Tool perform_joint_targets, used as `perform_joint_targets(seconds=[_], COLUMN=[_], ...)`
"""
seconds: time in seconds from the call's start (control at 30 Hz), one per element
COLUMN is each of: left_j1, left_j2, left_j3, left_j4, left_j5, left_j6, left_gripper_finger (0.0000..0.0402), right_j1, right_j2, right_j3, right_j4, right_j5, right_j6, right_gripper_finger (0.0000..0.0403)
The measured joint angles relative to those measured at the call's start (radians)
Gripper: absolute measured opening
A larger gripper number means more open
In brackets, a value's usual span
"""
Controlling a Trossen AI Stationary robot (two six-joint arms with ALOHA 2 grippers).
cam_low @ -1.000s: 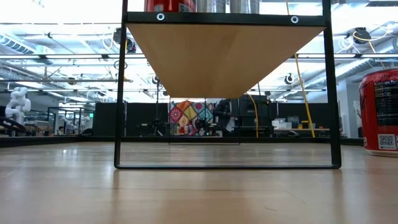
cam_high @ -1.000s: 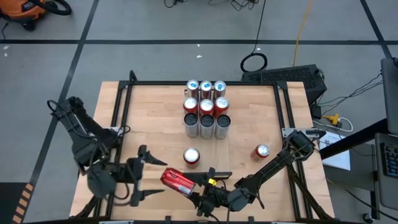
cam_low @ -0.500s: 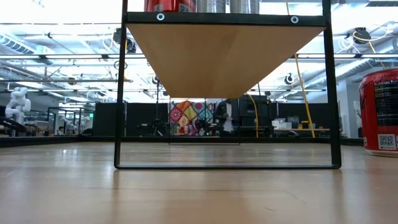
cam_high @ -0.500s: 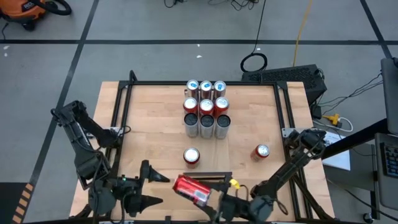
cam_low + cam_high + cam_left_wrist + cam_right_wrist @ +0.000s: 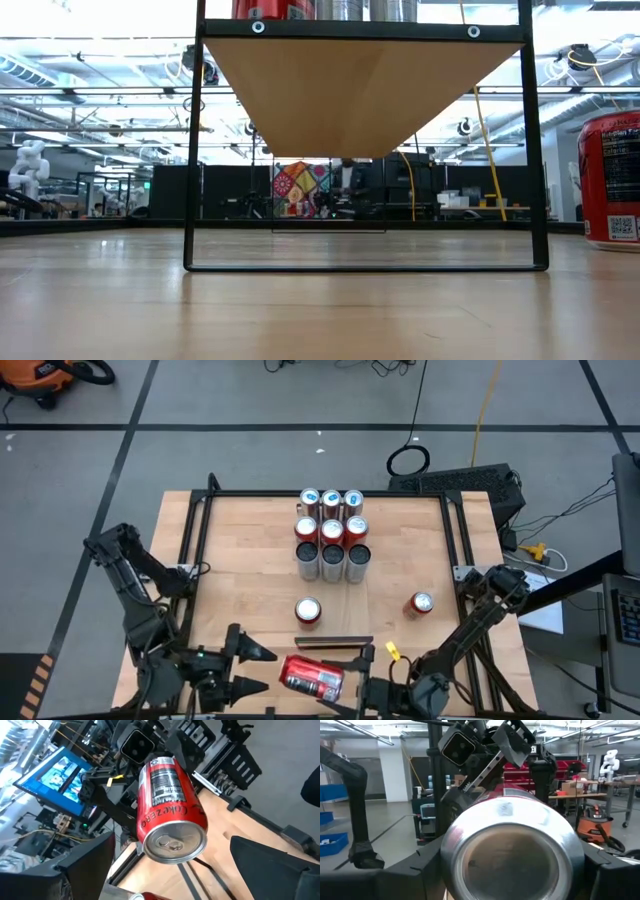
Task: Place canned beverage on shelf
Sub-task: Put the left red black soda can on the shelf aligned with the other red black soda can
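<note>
A red can [image 5: 312, 677] is lifted near the table's near edge, lying level. My right gripper [image 5: 335, 682] is shut on it. In the right wrist view the can's base [image 5: 512, 850] fills the picture. My left gripper [image 5: 266, 669] is open and empty just left of the can. Its wrist view looks at the can's top [image 5: 172, 842]. The shelf [image 5: 360, 90] stands on a black frame at the table's middle far side. Several silver and red cans [image 5: 331, 532] stand on it. My right gripper pinches the can's round wall between its two fingers [image 5: 415, 867], one on each side, at the base end [image 5: 330, 680]. The fingers come level from the table's right side and lie along the can. The can lies on its side, clear of the table.
One red can [image 5: 308, 611] stands on the shelf at its front left, another on the table to the right, also in the low view [image 5: 610, 180]. A dark bar [image 5: 335, 642] lies just far of the held can. A black frame [image 5: 200, 520] runs along the table's edges.
My right gripper has carried the red can toward the table's near edge and a little right. It has turned the can from slanting to nearly left-right. My left gripper, still open, has also drawn back toward the near edge.
</note>
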Motion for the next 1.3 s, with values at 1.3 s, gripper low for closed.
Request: perform_joint_targets(seconds=[1.3], left_j1=[0.061], left_j2=[0.063], left_j3=[-0.056], left_j4=[0.197], left_j5=[-0.007], left_j6=[0.033], left_gripper_finger=[0.0283], right_j1=[-0.099], right_j2=[0.003], right_j3=[0.000], right_j4=[0.042], right_j5=[-0.209], right_j6=[-0.015], right_gripper_finger=[0.0269])
